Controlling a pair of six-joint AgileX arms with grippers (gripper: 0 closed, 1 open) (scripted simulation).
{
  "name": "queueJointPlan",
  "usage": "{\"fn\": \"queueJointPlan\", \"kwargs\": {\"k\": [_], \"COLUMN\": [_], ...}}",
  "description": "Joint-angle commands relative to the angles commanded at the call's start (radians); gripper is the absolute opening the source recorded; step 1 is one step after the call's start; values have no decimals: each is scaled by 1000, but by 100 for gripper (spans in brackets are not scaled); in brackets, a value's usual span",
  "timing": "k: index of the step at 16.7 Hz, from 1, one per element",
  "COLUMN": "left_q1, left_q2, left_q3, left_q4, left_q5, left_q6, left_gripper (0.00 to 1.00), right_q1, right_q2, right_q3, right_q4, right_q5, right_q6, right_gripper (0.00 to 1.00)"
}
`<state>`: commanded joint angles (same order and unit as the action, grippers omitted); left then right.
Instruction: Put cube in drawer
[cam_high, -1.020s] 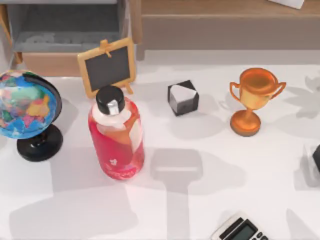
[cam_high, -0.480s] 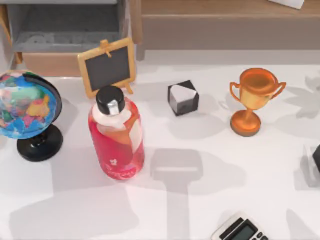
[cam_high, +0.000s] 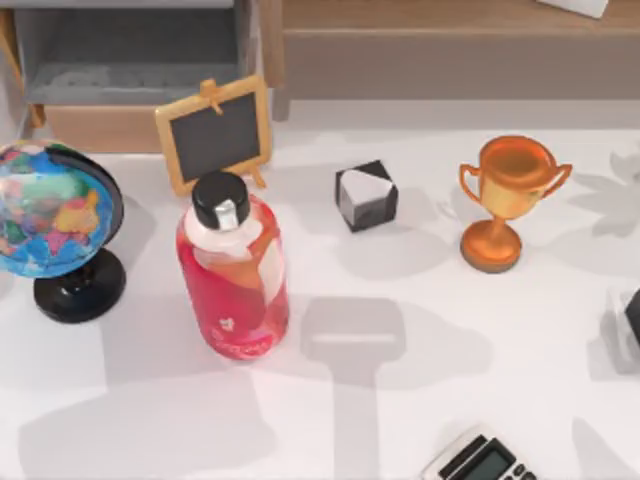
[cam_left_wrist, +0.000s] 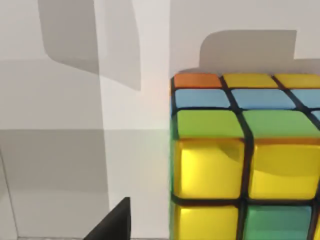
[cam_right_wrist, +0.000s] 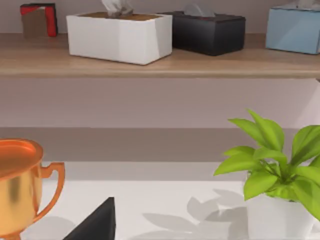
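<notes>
Nothing on our table (cam_high: 440, 330) has shifted since the earlier frames. Drawer (cam_high: 130, 60) at 11 o'clock stands open, its grey inside bare. On the shelf (cam_right_wrist: 160, 62): white tissue box (cam_right_wrist: 119, 36), black one (cam_right_wrist: 207, 31), blue one (cam_right_wrist: 295, 29). Puzzle cube (cam_left_wrist: 247, 160) sits on the white surface close before our left wrist camera. Whether either claw is released or clenched, we cannot tell.

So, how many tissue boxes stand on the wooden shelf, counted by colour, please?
White tissue box: 1
Black tissue box: 1
Light blue tissue box: 1
Total: 3 on the wooden shelf
</notes>
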<state>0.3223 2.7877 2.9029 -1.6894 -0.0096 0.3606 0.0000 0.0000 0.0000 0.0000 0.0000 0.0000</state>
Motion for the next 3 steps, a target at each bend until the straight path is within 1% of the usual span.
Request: {"fn": "queueJointPlan", "kwargs": {"k": [3], "left_q1": [0], "left_q2": [0], "left_q3": [0], "left_q4": [0], "left_q5": [0], "left_q6": [0], "left_gripper": [100], "right_q1": [0], "right_q2": [0], "right_q3": [0], "right_q4": [0], "right_q5": [0], "right_q6": [0], "right_gripper": [100]}}
